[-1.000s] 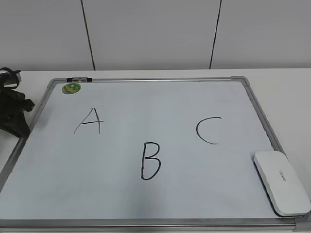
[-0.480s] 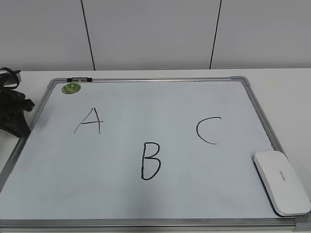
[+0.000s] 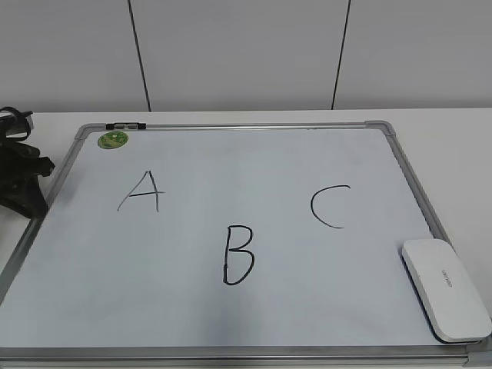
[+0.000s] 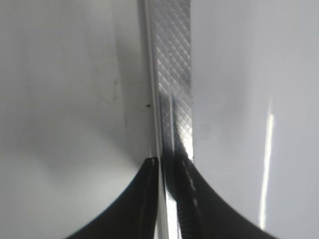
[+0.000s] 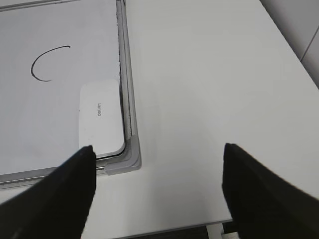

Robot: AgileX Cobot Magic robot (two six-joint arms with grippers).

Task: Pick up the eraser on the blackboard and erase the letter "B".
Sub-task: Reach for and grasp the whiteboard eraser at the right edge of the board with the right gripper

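Note:
The blackboard (image 3: 323, 154) lies flat on the table, a white board in a grey frame. The letter "B" (image 3: 238, 255) is drawn in black at its lower middle. The white eraser (image 3: 446, 288) lies on the board's near right corner and shows in the right wrist view (image 5: 101, 117). My right gripper (image 5: 157, 149) is wide open and empty above the bare table, right of that corner, and is out of the exterior view. My left gripper (image 3: 23, 181) sits at the board's left edge. Its jaws (image 4: 167, 172) stand almost together over the frame strip (image 4: 172, 59).
An "A" (image 3: 141, 192) and a "C" (image 3: 329, 206) flank the B. A round green magnet (image 3: 112, 139) sits at the far left corner. The table's front edge (image 5: 199, 225) lies just below my right gripper. A white wall stands behind the table.

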